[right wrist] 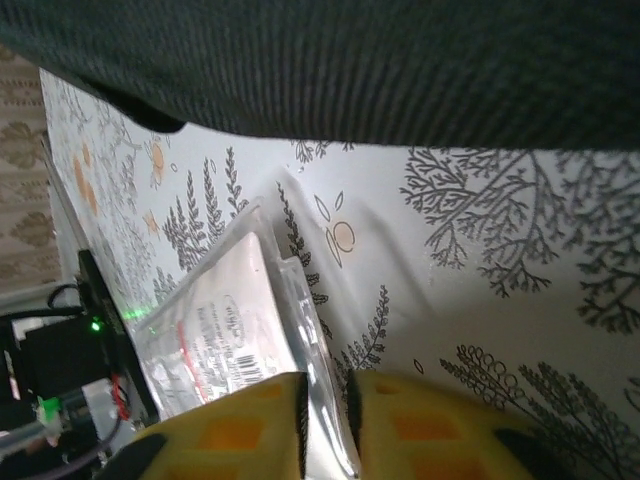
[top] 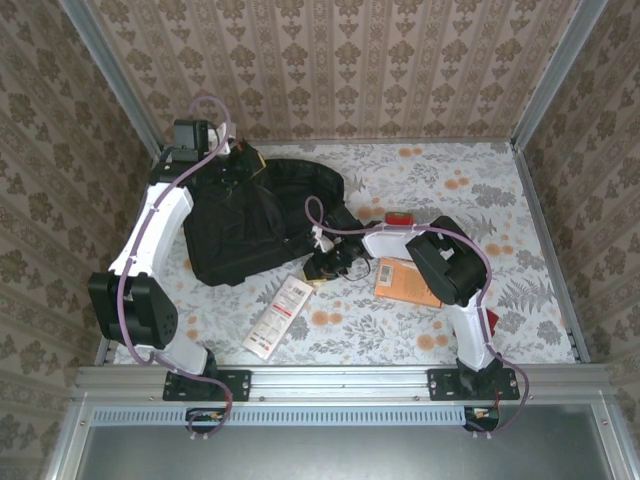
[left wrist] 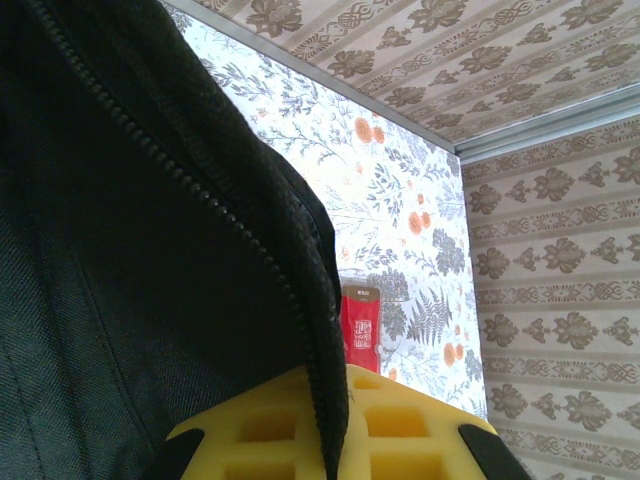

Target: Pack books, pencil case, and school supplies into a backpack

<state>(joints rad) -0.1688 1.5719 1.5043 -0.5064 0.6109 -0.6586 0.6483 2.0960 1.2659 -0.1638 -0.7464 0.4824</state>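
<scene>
- My left gripper (left wrist: 330, 425) is clamped tight on the zipped rim of the backpack (left wrist: 120, 250), at the bag's far left corner.
- My right gripper (right wrist: 325, 410) is closing on the edge of the clear packet (right wrist: 220, 330), with the plastic between my yellow fingers (right wrist: 240, 430).
- That packet lies flat on the table (top: 450, 190), just in front of the backpack.
- The orange book (top: 405, 283) lies to the backpack's right, partly hidden by my right arm.
- The red book (top: 399, 218) lies to the right of the orange one.
</scene>
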